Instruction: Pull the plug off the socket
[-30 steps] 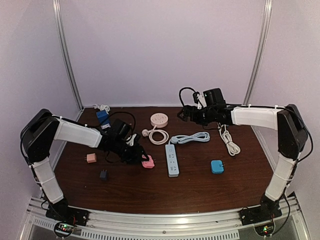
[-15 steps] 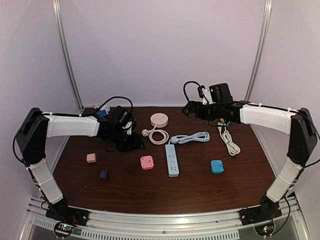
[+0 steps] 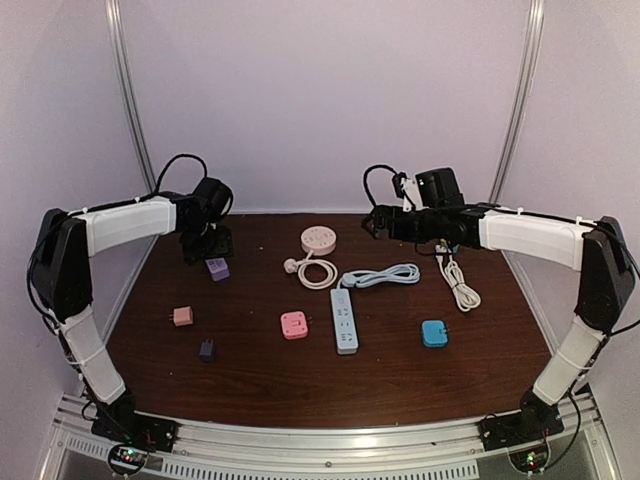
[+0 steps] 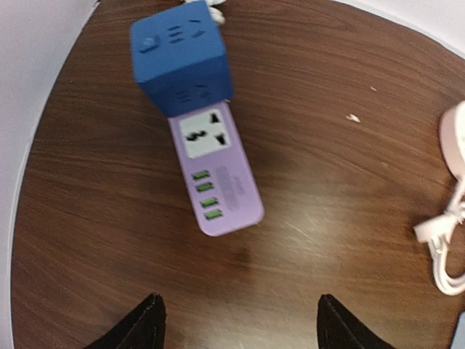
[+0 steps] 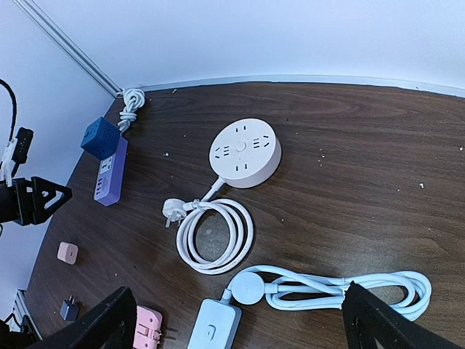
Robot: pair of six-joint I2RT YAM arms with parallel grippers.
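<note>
**Top view.** Locate the left end effector (image 3: 205, 243) at the far-left part of the table (image 3: 400, 380), jaws apart and empty, just beside the purple socket strip (image 3: 217, 268). Locate the right end effector (image 3: 376, 224) high over the far middle, jaws wide apart, empty, well apart from that strip. Note loose items nearer the middle: pink cube (image 3: 294, 325), light-blue power strip (image 3: 344, 320), round white socket (image 3: 318, 240); none between the left end effector and the strip.

**Left wrist view.** Find the blue cube plug (image 4: 185, 54) at the far end of the purple socket strip, apparently seated in it, though not confirmable through the blur. Beware of dragging or lifting the unbraced strip together with the cube on a one-armed pull. Beware of a slipping grip on the smooth cube faces, and of closing on the strip body instead of the cube.

**Right wrist view.** Confirm cube and strip close to the left wall (image 5: 36, 94), near a knotted white cable (image 5: 129, 109). Avoid snagging that cable or striking the wall on approach
</note>
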